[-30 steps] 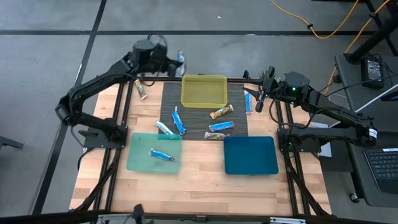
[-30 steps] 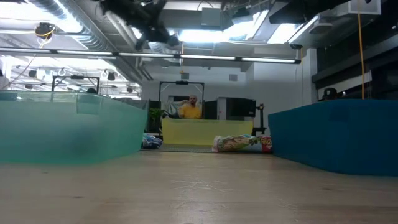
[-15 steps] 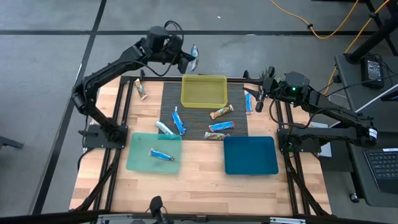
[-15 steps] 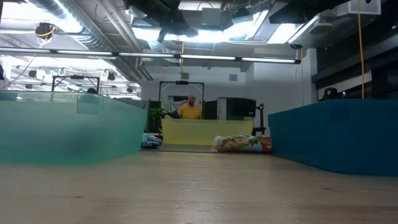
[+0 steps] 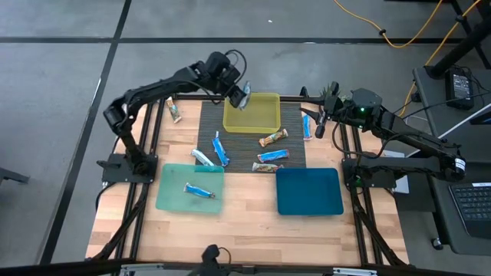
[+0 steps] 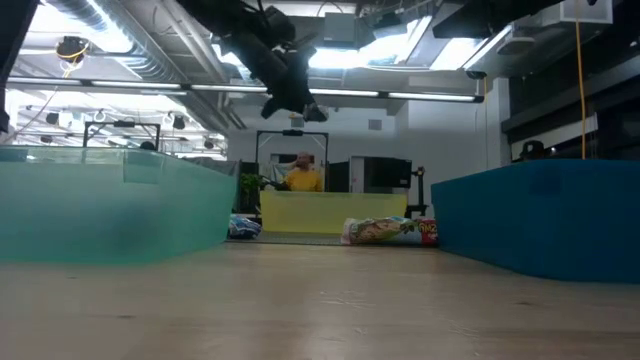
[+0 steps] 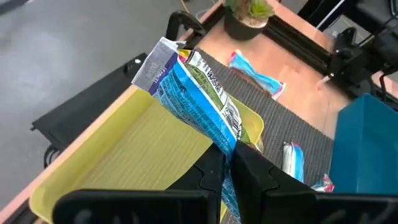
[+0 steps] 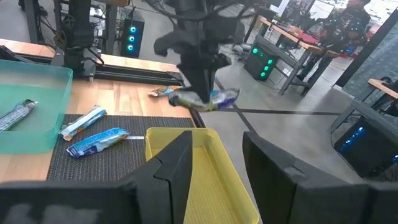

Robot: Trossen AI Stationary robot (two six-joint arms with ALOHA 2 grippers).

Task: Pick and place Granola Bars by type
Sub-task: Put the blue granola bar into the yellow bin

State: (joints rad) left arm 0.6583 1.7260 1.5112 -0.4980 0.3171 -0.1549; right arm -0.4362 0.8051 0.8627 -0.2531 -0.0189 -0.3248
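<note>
Your left tool (image 5: 243, 95) grips a blue bar (image 7: 194, 98) over yellow tray (image 5: 268, 121); right tool (image 5: 319, 123) open, idle by tabletop edge.

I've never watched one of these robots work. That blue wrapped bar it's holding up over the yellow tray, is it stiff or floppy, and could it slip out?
Probably fairly stiff: the blue bar sticks out straight from the left gripper, pinched only around its middle. It seems light, since that hold carries it. Its glossy wrapper may be slippery, so it could slide.

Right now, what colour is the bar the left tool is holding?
Blue, with green and white print, on the bar in the left tool; left wrist view shows it best.
</note>
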